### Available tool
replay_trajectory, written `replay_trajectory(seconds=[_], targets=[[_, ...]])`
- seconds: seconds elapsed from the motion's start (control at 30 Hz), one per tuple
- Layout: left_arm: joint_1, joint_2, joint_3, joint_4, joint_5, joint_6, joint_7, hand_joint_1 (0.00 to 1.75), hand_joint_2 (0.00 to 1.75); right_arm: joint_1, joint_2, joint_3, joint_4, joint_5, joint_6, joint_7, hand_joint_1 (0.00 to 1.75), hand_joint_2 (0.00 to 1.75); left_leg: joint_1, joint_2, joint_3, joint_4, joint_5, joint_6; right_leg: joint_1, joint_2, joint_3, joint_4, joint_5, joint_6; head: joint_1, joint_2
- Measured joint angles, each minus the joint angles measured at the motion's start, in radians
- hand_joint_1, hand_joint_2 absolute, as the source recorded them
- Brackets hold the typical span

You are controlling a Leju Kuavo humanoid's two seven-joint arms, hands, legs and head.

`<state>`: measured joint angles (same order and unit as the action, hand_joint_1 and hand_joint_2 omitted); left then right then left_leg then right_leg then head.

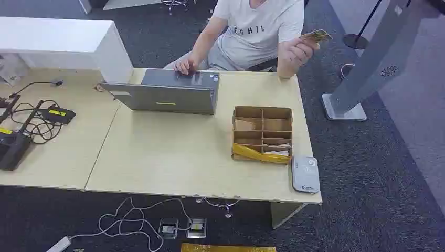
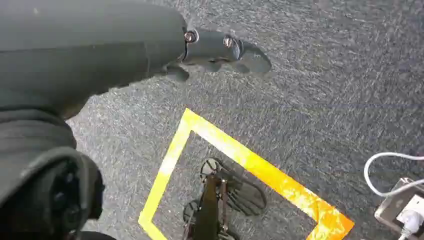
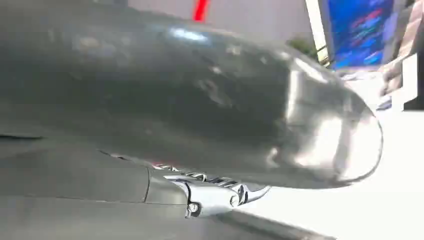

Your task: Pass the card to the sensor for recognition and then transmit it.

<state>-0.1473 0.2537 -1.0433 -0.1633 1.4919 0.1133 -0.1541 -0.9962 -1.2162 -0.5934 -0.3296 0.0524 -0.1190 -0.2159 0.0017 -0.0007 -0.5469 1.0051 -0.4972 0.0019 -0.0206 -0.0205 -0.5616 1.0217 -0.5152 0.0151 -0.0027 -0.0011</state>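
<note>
A person seated behind the table [image 1: 168,157] pinches a gold-coloured card [image 1: 316,35] in a raised hand [image 1: 298,50], above the table's far right corner. The grey card sensor [image 1: 305,174] lies flat at the table's front right edge, beside a cardboard divider box [image 1: 262,111] with cards and a yellow strip in it. My left hand [image 2: 215,50] hangs over the dark carpet with a finger stretched out and nothing in it. In the right wrist view, my right hand [image 3: 215,195] shows as a small silver part under a large grey cover; how its fingers lie is hidden.
An open grey laptop [image 1: 168,92] stands mid-table under the person's other hand. Black devices and tangled cables [image 1: 31,123] lie at the left. A tall grey stand [image 1: 378,58] rises right of the table. Floor sockets [image 1: 183,227] and yellow tape [image 2: 250,165] mark the carpet.
</note>
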Motion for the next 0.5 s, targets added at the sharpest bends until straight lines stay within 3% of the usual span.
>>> replay_trajectory(seconds=[0.23, 0.5], targets=[[0.0, -0.005, 0.0, 0.0, -0.016, 0.001, 0.003, 0.0, 0.0, -0.388, 0.003, 0.316, -0.027, 0.129, 0.072, -0.037, 0.0, 0.0, 0.0, -0.002, -0.001, 0.0, 0.001, 0.001, 0.001, -0.002, 0.0, 0.0, 0.0, 0.0, 0.0, 0.0], [-0.004, -0.01, 0.0, 0.0, -0.023, 0.018, 0.008, 0.0, 0.0, -0.583, 0.081, 0.596, -0.053, 0.115, 0.063, -0.081, 0.0, 0.0, 0.0, -0.001, 0.001, 0.0, 0.001, 0.001, 0.001, -0.001, 0.0, 0.0, 0.001, 0.001, 0.0, 0.0]])
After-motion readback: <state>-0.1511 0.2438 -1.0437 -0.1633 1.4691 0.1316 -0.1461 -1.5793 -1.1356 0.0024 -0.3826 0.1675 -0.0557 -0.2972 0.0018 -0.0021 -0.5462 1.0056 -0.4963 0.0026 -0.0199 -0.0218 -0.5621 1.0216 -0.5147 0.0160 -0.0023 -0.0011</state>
